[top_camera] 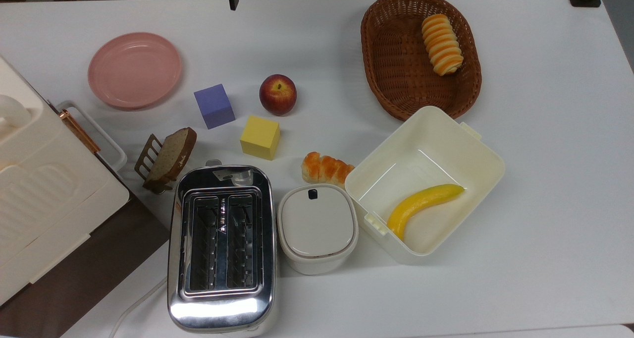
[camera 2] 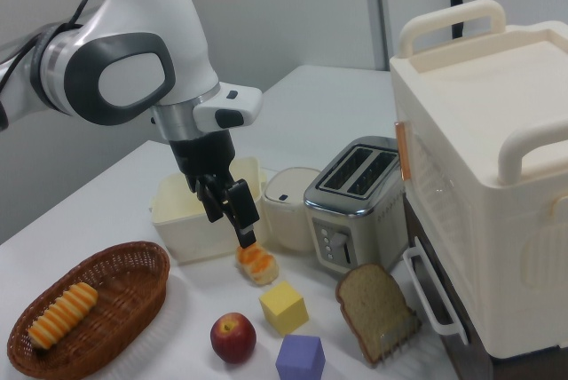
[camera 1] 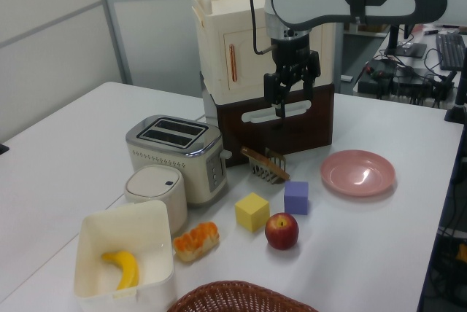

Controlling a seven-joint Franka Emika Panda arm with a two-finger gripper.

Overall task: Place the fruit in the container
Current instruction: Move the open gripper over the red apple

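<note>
The red apple (top_camera: 278,94) (camera 1: 282,231) (camera 2: 232,337) stands on the white table, between the purple cube (top_camera: 214,106) and the wicker basket (top_camera: 396,87). The cream-white square container (top_camera: 448,125) (camera 1: 115,223) (camera 2: 186,225) sits at the top view's lower right, open, with a yellow banana (top_camera: 421,204) (camera 1: 125,268) lying inside. My gripper (camera 1: 289,99) (camera 2: 231,222) hangs open and empty well above the table. In the right view it is above the croissant (camera 2: 257,263), up and away from the apple.
A yellow cube (top_camera: 260,137) and a croissant (top_camera: 327,168) lie between apple and container. The lidded white pot (top_camera: 317,226) and toaster (top_camera: 220,244) stand beside the container. A bread roll (top_camera: 442,44) lies in the basket. Pink plate (top_camera: 134,69), toast rack (top_camera: 166,158), large cream appliance (top_camera: 39,189).
</note>
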